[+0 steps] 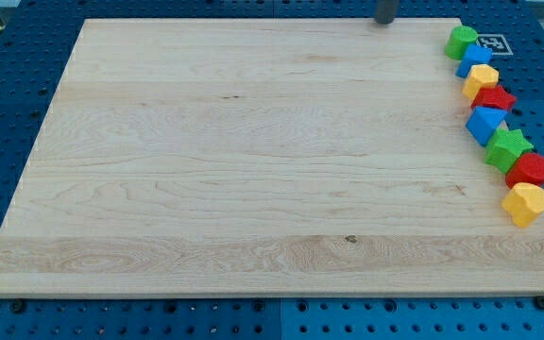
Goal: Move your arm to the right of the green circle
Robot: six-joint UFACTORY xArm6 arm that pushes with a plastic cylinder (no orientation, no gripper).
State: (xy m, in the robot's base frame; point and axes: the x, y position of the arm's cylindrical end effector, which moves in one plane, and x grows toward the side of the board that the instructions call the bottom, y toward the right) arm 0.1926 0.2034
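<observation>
The green circle sits at the board's top right corner, first in a line of blocks running down the right edge. My tip is at the view's top edge, just over the board's top rim, well to the left of the green circle. Only the rod's lowest part shows.
Below the green circle, down the right edge: a blue block, a yellow block, a red star, a blue block, a green star, a red circle, a yellow heart. A tag marker lies beside the wooden board.
</observation>
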